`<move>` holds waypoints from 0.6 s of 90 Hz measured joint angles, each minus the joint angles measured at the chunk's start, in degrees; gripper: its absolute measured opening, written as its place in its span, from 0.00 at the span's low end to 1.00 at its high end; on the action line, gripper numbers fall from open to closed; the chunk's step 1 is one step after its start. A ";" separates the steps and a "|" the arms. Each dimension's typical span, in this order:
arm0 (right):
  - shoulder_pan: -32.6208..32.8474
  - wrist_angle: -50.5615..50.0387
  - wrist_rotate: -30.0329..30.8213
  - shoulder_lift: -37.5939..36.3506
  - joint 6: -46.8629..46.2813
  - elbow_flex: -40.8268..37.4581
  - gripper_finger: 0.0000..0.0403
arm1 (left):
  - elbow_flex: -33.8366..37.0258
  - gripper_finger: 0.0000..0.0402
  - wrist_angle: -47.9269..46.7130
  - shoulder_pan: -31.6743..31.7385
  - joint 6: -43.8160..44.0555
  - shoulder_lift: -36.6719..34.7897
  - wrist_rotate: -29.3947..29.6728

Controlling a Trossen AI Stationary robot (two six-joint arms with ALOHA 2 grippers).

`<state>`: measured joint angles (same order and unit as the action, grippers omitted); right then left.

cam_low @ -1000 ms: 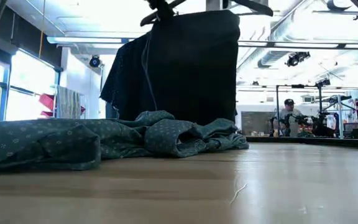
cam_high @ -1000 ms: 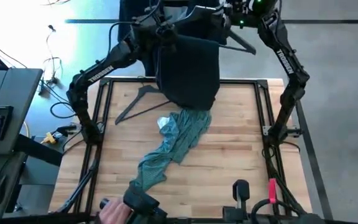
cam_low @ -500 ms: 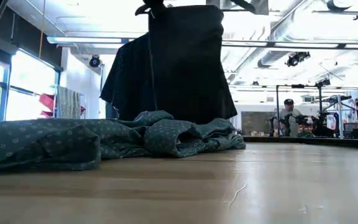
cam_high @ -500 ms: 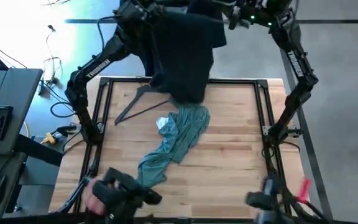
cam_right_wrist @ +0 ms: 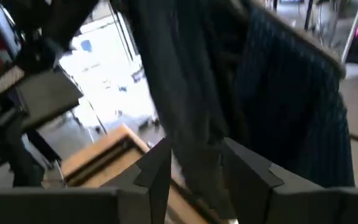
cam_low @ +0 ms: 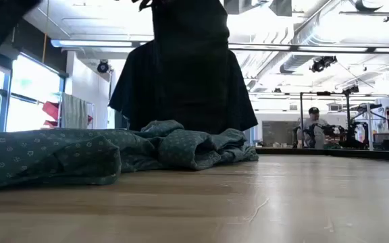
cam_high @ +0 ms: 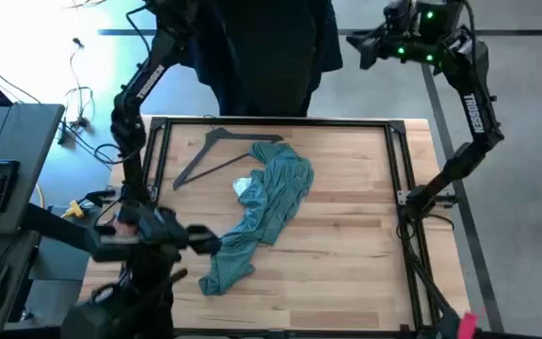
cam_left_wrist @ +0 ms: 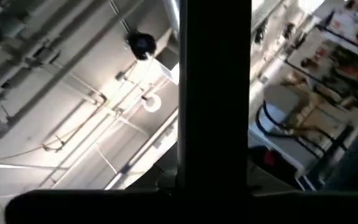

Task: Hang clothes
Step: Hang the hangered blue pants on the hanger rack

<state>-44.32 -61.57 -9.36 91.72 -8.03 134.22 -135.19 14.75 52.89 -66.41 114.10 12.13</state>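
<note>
Black fabric fills the gap between the right gripper's (cam_right_wrist: 194,171) spread dark fingers (cam_right_wrist: 157,168), which hover at the large black shirt-like garment (cam_high: 266,52) hung beyond the table's far edge, while the left gripper is raised up there too, its fingers out of sight. The hanging of this piece seems nearly finished. Next comes the limp teal grey-green shirt (cam_high: 262,212) on the wooden table (cam_high: 346,245), just beside the thin dark grey triangular hanger (cam_high: 210,155), which calls for both arms to descend.
</note>
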 joint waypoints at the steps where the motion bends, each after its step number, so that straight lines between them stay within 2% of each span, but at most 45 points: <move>1: 0.32 -0.26 0.23 0.01 0.01 0.00 0.29 | -0.04 0.10 -0.02 0.12 0.09 0.26 -0.26; 16: 5.05 -2.72 3.41 0.03 0.50 -0.03 0.29 | 1.57 0.10 -6.84 2.07 1.06 2.58 -2.60; 30: 8.10 -4.53 7.16 0.05 0.77 -0.03 0.29 | 1.61 0.10 -13.50 3.51 3.57 4.74 0.23; 54: 9.67 -5.70 11.04 0.07 1.11 -0.03 0.30 | 1.28 0.10 -25.07 5.03 13.93 4.88 3.35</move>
<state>-34.65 -67.26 1.68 91.79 -6.93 134.19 -133.91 -10.32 57.92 -52.48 118.98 15.48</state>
